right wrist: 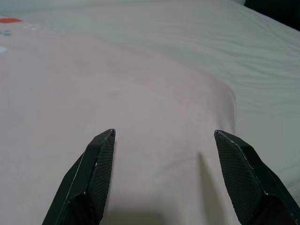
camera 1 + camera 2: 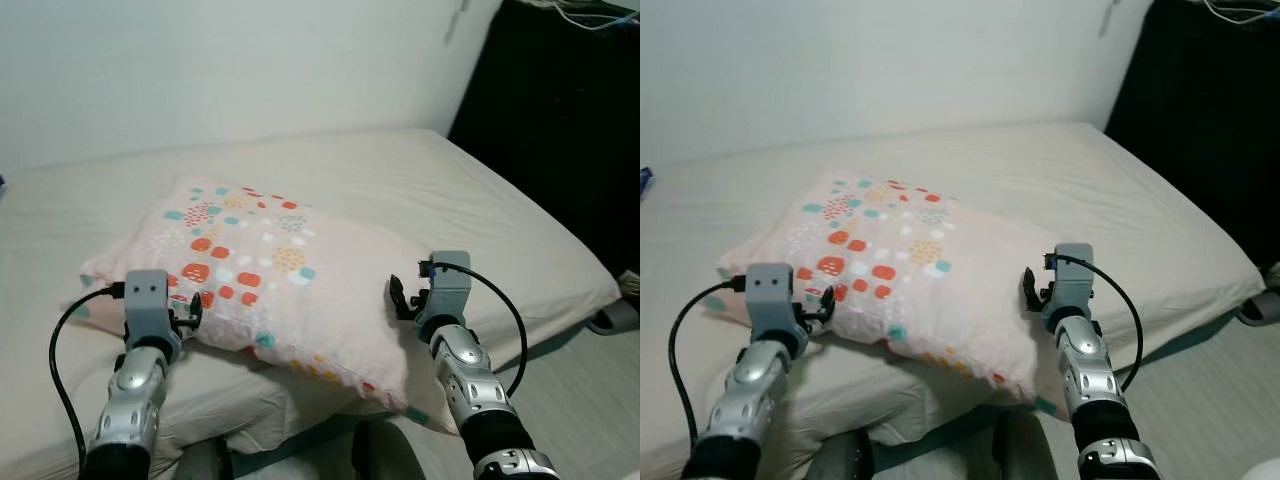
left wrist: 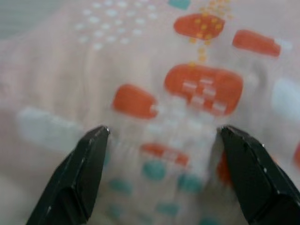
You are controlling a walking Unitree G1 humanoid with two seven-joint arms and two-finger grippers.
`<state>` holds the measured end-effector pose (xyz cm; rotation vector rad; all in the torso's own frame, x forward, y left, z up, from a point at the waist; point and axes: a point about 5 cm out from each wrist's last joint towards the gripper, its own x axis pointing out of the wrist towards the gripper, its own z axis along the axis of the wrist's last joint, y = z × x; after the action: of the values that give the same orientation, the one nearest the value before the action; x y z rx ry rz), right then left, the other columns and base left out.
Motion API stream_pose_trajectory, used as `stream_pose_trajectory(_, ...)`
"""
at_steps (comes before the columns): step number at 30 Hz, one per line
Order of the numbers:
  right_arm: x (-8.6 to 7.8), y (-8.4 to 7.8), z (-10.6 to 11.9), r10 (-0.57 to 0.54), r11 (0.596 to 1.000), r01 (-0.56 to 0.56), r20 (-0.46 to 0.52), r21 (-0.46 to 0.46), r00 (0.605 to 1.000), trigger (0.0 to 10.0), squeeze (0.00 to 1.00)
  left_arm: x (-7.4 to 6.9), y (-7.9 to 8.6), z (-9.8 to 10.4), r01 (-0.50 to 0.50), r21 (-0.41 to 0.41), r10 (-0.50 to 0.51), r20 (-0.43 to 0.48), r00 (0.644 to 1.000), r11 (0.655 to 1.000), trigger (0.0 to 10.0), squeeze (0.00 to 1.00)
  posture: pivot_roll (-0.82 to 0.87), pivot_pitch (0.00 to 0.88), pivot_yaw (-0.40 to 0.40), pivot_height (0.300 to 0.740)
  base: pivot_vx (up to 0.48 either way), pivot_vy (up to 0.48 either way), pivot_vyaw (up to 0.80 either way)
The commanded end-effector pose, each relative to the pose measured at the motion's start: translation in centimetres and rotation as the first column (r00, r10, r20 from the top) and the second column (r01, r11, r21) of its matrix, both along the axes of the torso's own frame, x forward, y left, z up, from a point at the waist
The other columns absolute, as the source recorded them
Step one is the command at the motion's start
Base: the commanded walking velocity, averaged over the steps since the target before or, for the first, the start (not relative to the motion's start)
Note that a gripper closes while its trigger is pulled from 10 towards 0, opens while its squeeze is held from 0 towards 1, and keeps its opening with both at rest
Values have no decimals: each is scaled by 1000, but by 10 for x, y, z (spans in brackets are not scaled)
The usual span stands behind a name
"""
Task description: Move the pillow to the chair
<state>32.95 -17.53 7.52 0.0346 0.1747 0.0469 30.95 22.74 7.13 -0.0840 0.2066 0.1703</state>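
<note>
A pale pink pillow (image 2: 280, 275) with red, teal and white spots lies on the bed, its near corner hanging over the edge. My left gripper (image 2: 190, 315) is open at the pillow's left end, its black fingers (image 3: 77, 180) set wide against the spotted cloth (image 3: 187, 117). At the pillow's right side my right gripper (image 2: 400, 298) is open as well. One of its fingers (image 1: 93, 176) rests low over the plain pink cloth (image 1: 140, 103).
The bed (image 2: 470, 200) has a beige sheet and runs back to a white wall (image 2: 250, 60). A black cabinet or curtain (image 2: 570, 120) stands at the right. Grey floor (image 2: 590, 400) shows beside the bed, with a slipper (image 2: 615, 318) at the far right.
</note>
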Motion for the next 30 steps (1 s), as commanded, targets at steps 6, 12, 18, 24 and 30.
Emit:
stream_pose_trajectory(6, 6, 15, 10, 81, 996, -81, 31, 28, 996, 10000, 0, 9, 28, -2, -73, -91, 67, -72, 995, 993, 10000, 0, 7, 0, -81, 573, 0, 0, -94)
stream_pose_trajectory(12, 7, 22, 15, 125, 992, -126, 51, 26, 991, 10000, 0, 14, 51, 10, -172, -200, 164, -54, 985, 965, 10000, 0, 1, 10, -76, 573, 0, 0, 0)
stream_pose_trajectory(18, 3, 24, 14, 147, 989, -149, 53, 25, 988, 10000, 0, 6, 77, 16, -148, -352, 130, -74, 989, 924, 10000, 0, 7, 15, -71, 573, 0, 0, 0)
stream_pose_trajectory(24, 1, 27, 10, 149, 988, -151, 44, 42, 988, 10000, 0, -18, 101, -2, -222, -424, 160, -179, 971, 878, 10000, 0, 17, 6, -75, 573, 0, 0, 0)
stream_pose_trajectory(30, 1, 30, 9, 155, 986, -157, 40, 53, 987, 10000, 0, -20, 100, -5, -233, -612, 192, -133, 972, 756, 10000, 0, 20, 0, -80, 573, 0, 0, 0)
